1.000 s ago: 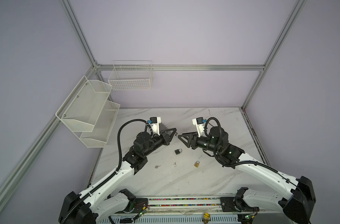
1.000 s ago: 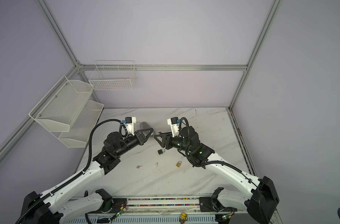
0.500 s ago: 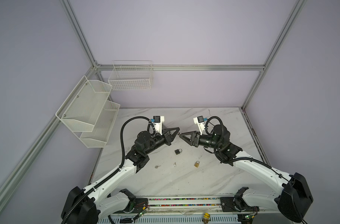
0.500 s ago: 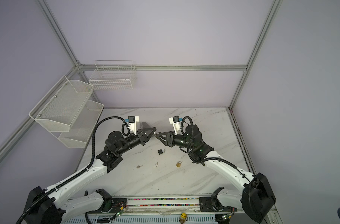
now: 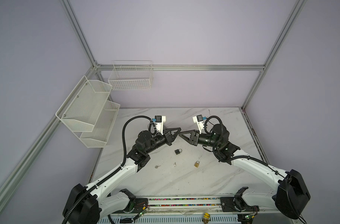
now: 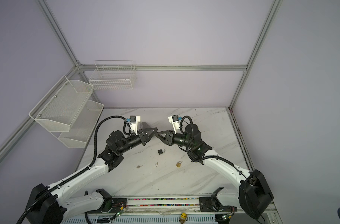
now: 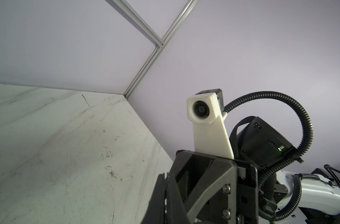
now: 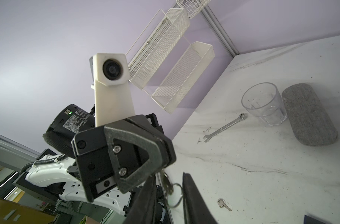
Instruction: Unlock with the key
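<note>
Left gripper (image 5: 179, 129) pinches key (image 8: 166, 184) aloft, ring dangling; right gripper (image 5: 180, 133), jaws apart, straddles it tip-to-tip, probably a handover for a better insertion grip. Black padlock (image 5: 177, 151) lies nearer, untouched.

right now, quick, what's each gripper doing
Left gripper: closed on the key.
Right gripper: open, straddling the key, not gripping it yet.

On black motor (image 8: 57, 126) sticker (image 8: 77, 121): "DAMIAO", upside down; rest illegible.
</note>
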`<state>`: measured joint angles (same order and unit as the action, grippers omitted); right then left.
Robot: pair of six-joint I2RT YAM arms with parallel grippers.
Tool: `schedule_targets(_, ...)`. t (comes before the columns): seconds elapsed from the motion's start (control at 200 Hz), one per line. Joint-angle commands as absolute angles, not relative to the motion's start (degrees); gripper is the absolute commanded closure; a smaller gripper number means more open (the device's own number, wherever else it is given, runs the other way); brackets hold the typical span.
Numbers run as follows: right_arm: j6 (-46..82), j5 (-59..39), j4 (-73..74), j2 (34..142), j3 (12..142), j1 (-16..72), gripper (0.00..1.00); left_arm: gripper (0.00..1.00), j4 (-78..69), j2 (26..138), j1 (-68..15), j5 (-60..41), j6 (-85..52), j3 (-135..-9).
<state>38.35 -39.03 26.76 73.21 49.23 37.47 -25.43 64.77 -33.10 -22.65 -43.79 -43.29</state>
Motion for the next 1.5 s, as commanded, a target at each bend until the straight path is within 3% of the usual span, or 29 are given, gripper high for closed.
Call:
schedule_targets(0.0,38.79,-40.87,29.93,73.89,48.81,37.09,0.76,1.0,-28.32,64.55,-32.96,-24.71,-43.47,-46.67)
schedule_targets(0.28,39.88,-41.49,31.17,73.18,47.93,36.11,0.84,1.0,-29.85,65.21,-32.96,-26.67,-44.21,-46.88)
schedule_targets(0.35,40.16,-41.45,31.11,73.11,47.89,35.95,0.92,1.0,-29.88,65.38,-32.96,-26.57,-44.2,-47.02)
schedule_targets(0.47,40.58,-42.08,31.2,73.52,47.82,35.77,0.94,1.0,-29.75,65.89,-32.96,-26.53,-44.2,-47.27)
schedule_targets(0.555,40.53,-41.62,31.08,72.98,47.64,35.66,1.0,1.0,-29.75,66.21,-32.96,-26.81,-44.3,-47.57)
schedule_targets(0.7,40.84,-41.09,30.94,71.86,46.9,35.01,1.0,1.0,-29.52,66.26,-32.96,-26.39,-44.13,-47.85)
schedule_targets(0.75,40.87,-40.96,30.86,71.43,46.47,34.73,1.0,0.87,-28.96,66.36,-32.96,-26.37,-44.21,-48.35)
schedule_targets(0.825,41.15,-40.72,30.28,70.44,45.75,34.05,1.0,0.8,-29.12,66.31,-32.96,-27.66,-44.56,-48.99)
schedule_targets(1.025,41.75,-40.74,29.17,66.84,42.27,31.12,1.0,0.5,-24.89,65.04,-32.96,-25.61,-44.06,-49.69)
schedule_targets(1.255,41.12,-38.32,20.18,63.28,39.56,26.0,1.0,0.43,-13.71,65.38,-33.93,-21.4,-44.32,-50.3)
schedule_targets(1.495,39.72,-34.99,11.67,60.72,35.38,20.71,1.0,0.41,3.7,67.94,-42.0,-11.8,-39.99,-54.23)
